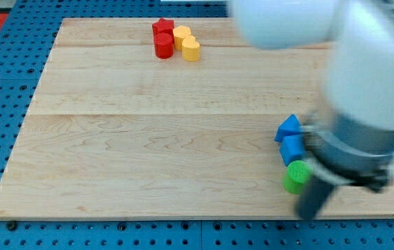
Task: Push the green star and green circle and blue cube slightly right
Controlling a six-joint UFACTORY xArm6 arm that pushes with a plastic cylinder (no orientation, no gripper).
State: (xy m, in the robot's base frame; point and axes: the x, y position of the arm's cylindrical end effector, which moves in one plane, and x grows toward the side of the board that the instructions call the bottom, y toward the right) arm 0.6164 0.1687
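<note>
The arm [353, 149] touches the green circle [296, 176].

left of the green circle [296, 175] the wooden board [148, 153] lies open; the blue cube [292, 148] touches it above, the blurred arm [349, 139] crowds its right.

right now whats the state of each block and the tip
blue triangular block: flat on board, touching blue cube
blue cube: flat, partly hidden by arm
green circle: upright, beside arm
red blocks: clustered at view's top
yellow blocks: touching red ones
green star: not visible
my tip: visible, blurred
</note>
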